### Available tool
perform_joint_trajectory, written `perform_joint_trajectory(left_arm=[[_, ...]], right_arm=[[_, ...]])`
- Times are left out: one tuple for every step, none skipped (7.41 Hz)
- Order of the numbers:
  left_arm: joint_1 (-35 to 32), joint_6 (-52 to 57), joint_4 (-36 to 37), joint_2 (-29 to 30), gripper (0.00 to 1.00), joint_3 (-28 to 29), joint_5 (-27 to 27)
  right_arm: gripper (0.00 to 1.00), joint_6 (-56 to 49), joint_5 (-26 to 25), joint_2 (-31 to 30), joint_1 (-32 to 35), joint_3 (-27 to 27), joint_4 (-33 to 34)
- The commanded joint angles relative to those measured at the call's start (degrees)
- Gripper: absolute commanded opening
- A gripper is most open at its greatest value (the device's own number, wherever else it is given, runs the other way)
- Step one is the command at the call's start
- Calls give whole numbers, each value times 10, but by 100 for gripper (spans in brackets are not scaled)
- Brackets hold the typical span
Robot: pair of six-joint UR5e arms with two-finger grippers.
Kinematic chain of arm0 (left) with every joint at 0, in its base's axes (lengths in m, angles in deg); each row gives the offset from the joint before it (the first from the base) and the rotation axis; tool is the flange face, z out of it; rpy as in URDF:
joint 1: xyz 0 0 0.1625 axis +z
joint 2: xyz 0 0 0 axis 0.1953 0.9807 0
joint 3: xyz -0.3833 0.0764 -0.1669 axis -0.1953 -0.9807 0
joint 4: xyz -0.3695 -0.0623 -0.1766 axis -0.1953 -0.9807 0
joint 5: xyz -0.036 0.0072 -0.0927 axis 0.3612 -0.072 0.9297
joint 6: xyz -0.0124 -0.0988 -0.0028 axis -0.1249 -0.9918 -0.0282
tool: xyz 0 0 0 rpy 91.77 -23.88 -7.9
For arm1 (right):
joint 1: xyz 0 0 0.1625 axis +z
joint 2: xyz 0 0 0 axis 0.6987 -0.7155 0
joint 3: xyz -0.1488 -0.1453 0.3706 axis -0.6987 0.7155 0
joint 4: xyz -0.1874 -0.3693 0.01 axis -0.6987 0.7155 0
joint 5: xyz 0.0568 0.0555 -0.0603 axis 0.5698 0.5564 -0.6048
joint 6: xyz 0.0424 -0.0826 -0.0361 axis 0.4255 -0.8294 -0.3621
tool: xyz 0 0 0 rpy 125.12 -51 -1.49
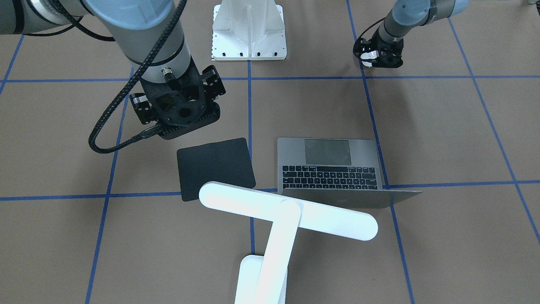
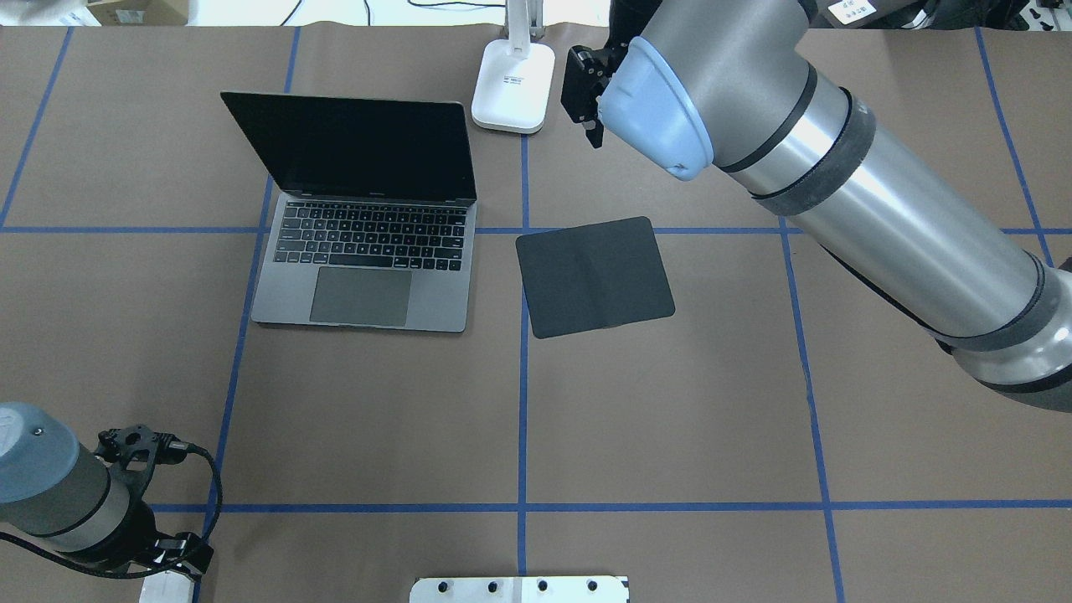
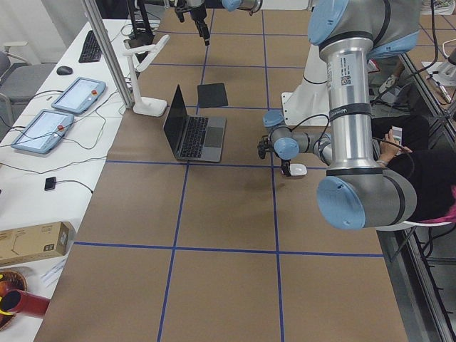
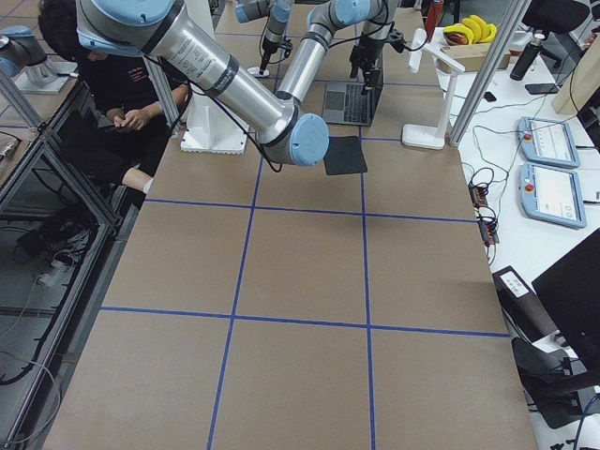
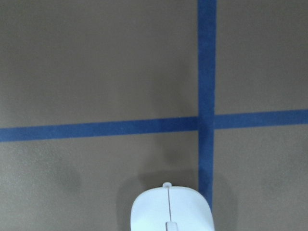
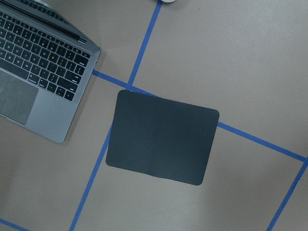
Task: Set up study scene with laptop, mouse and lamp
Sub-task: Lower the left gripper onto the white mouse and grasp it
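Lamp first, since it's closest to the lens in the front-facing view: a tall white desk lamp with a long rounded bar head, standing behind the open slim space-grey metal laptop, I'd guess so it lights the keys. The right end effector hangs above and just beside a flat black square pad. Its fingers are apart. The left end effector is low on the brown papered surface, well away from the laptop, with the small smooth white oval mouse right under it. A white ribbed metal pedestal sits between the two arms.

Overhead: the pad lies robot-side of the right end effector and the lamp base is just beside it. The pad is bare, probably where the mouse goes.

Left side view: the mouse is directly under the left end effector, either resting or barely lifted. The right side view adds little.

Left wrist: the mouse's nose pokes in at the bottom edge, beside a blue tape crossing. No fingers in shot, so I can't tell if it's clamped.

Right wrist: the pad is straight below, with the laptop corner off to one side. My guess is the right arm over the pad is what's in the way.
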Motion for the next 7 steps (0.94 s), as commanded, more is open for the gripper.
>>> perform_joint_trajectory(left_arm=[[0,-2,-5,-2,93,2,18],[0,-3,-6,-2,92,2,25],[0,-3,-7,-2,91,3,26],[1,-3,-7,1,91,4,26],[3,-2,-7,2,91,10,26],[3,-2,-18,4,91,22,26],[3,-2,-27,7,91,30,33]], right_arm=[[100,0,-9,1,-4,0,0],[100,0,-12,2,-8,0,0],[100,0,-15,3,-8,0,0],[100,0,-16,3,-10,0,0],[100,0,-16,3,-11,0,-1],[100,0,-22,5,-12,0,-1],[100,0,-24,6,-12,0,0]])
